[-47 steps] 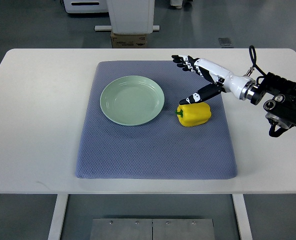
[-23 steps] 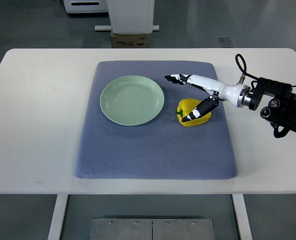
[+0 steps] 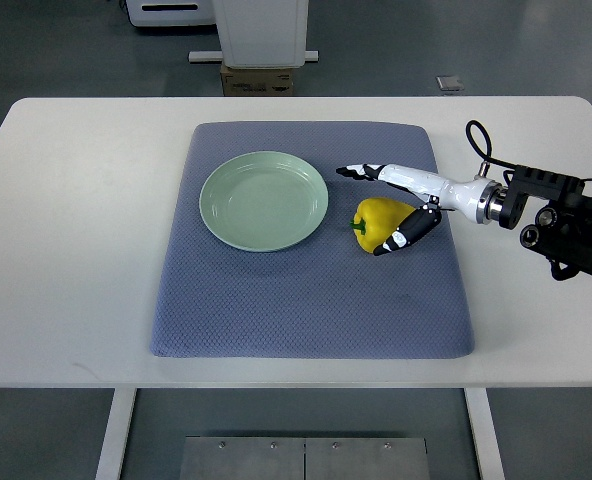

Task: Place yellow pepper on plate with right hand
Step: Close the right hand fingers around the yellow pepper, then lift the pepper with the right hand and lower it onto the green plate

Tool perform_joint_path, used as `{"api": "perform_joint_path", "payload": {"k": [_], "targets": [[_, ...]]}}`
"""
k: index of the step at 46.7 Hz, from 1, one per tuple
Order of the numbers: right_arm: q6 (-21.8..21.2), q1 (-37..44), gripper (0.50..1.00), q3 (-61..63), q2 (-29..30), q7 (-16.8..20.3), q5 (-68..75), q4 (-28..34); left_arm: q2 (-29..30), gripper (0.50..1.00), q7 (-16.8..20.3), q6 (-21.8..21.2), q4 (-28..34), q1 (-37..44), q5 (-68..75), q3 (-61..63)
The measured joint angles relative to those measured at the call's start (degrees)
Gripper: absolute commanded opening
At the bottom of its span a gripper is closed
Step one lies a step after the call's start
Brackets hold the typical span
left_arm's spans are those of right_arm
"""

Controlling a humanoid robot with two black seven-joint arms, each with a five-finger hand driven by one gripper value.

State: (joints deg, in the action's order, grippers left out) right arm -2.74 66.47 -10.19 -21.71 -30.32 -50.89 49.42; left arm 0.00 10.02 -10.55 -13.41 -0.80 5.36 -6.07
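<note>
The yellow pepper (image 3: 379,216) lies on its side on the grey mat (image 3: 306,300), just right of the pale green plate (image 3: 212,178), which holds nothing. My right hand (image 3: 362,211) reaches in from the right edge and straddles the pepper. Its white fingers (image 3: 361,171) stretch out along the pepper's far side, a little apart from it. The black-tipped thumb (image 3: 394,241) lies against the near side. The hand is open and the pepper rests on the mat. The left arm does not show.
The mat covers the middle of a white table (image 3: 76,250). The right arm's black wrist unit (image 3: 561,215) hovers over the table's right part. A cardboard box (image 3: 259,80) and a white machine base stand on the floor behind the table.
The right hand has come down and toward the left from behind the pepper. Its fingers now reach past the pepper's far side and the thumb has dropped to the near side.
</note>
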Motion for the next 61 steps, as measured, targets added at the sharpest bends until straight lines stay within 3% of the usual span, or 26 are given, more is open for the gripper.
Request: {"api": "perform_joint_path", "payload": {"k": [17,25,38,44,49,61], "targets": [[1.2,0.6,0.839,-3.7,0.0,-0.1,-0.1,-1.7,0.0,1.0,0.0,0.0,0.0,0.0,0.0,0.0],[1.2,0.9,0.822,-4.8,0.0,-0.2,-0.5,-2.4,0.0,1.0,0.0,0.0,0.0,0.0,0.0,0.0],[1.2,0.9,0.755,-5.2,0.1,-0.1,-0.8,-2.6,0.0,1.0,0.0,0.0,0.0,0.0,0.0,0.0],[1.2,0.9,0.667,-5.5,0.3,-0.1,-0.8,-2.6,0.0,1.0,0.0,0.0,0.0,0.0,0.0,0.0],[1.2,0.9,0.5,-5.9,0.3,-0.1,-0.8,-2.6,0.0,1.0,0.0,0.0,0.0,0.0,0.0,0.0],[1.2,3.2,0.5,-4.9,0.3,1.0,-0.3,-2.8,0.0,1.0,0.0,0.0,0.0,0.0,0.0,0.0]]}}
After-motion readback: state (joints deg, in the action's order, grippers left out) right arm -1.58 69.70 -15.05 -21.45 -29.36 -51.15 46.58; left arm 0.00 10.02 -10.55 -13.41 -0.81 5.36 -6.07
